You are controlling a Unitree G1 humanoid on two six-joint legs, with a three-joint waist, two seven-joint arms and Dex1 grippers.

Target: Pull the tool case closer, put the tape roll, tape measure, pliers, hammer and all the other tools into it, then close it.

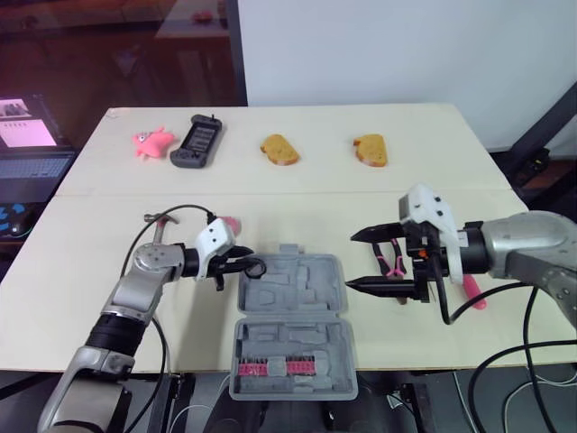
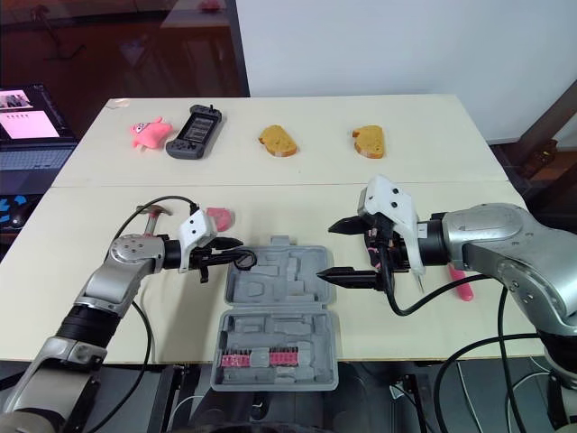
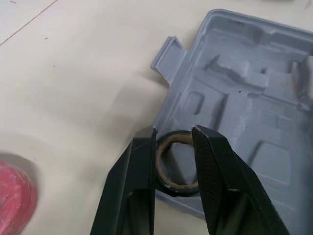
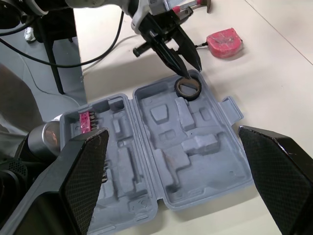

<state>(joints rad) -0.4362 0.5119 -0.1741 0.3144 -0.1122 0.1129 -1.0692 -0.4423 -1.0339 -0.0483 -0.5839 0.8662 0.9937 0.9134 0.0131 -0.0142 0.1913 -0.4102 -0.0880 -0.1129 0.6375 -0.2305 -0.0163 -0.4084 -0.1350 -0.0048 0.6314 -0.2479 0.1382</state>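
On the cream table (image 1: pixel 297 207), built of two tops meeting at a seam (image 1: pixel 270 192), found the grey tool case (image 1: pixel 297 302) lying open at the near edge, with a row of pink bits (image 1: pixel 270 368) in its nearer half. Saw the tape roll (image 4: pixel 188 93) sitting in the far-left corner of the farther half, right at the tip of the left gripper (image 3: pixel 174 129); could not tell whether that gripper clasped the roll or merely hovered at it. Noted the right gripper (image 1: pixel 351 261) hanging just right of the case, jaws spread wide and holding nothing, with the pink-handled pliers (image 1: pixel 393 264) on the table close by it. Spotted a pink handle (image 1: pixel 474 294) on the near side of that arm, and the red tape measure (image 1: pixel 230 223) and the hammer (image 1: pixel 159 220) behind the left arm. Counted on the far top a pink toy (image 1: pixel 151 142), a black handheld console (image 1: pixel 198 142), a slice of toast (image 1: pixel 279 149) and a second slice (image 1: pixel 371 150). Beyond the table, made out a white wall (image 1: pixel 361 45), a dark panel (image 1: pixel 117 45) to its left and a lit laptop (image 1: pixel 32 135) at the left side.
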